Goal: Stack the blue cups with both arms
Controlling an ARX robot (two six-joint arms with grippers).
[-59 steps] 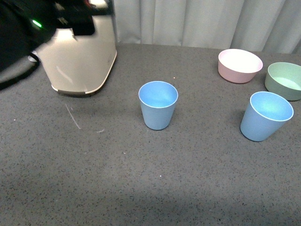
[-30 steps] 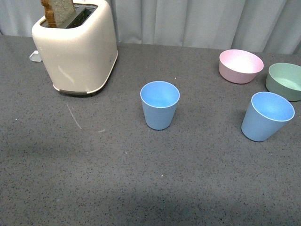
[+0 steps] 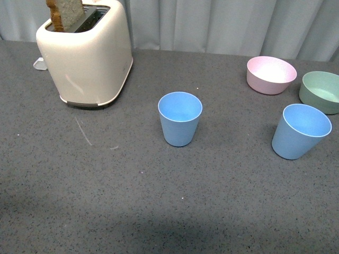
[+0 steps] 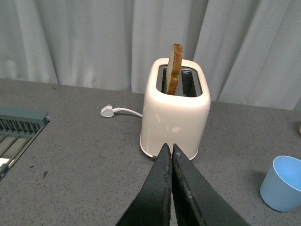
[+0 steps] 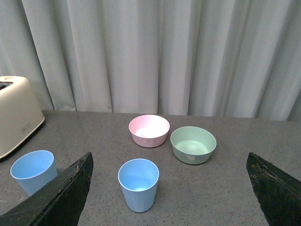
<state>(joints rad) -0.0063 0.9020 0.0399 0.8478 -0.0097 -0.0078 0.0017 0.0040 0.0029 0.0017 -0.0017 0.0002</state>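
On the counter (image 3: 106, 201) one blue cup (image 3: 180, 117) stands centre, the other blue cup (image 3: 301, 130) right, near the green bowl (image 3: 321, 91). Left pincer (image 4: 170, 153) is clenched on nothing; right pincer (image 5: 169, 160) is spread, released. Reaching looks not yet begun: the left must open, then each approach a cup.

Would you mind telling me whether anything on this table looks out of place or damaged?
Only small things: pale scratches mark the table in front of the toaster, and its plug lies loose beside it. Both blue cups stand upright; nothing is spilled.
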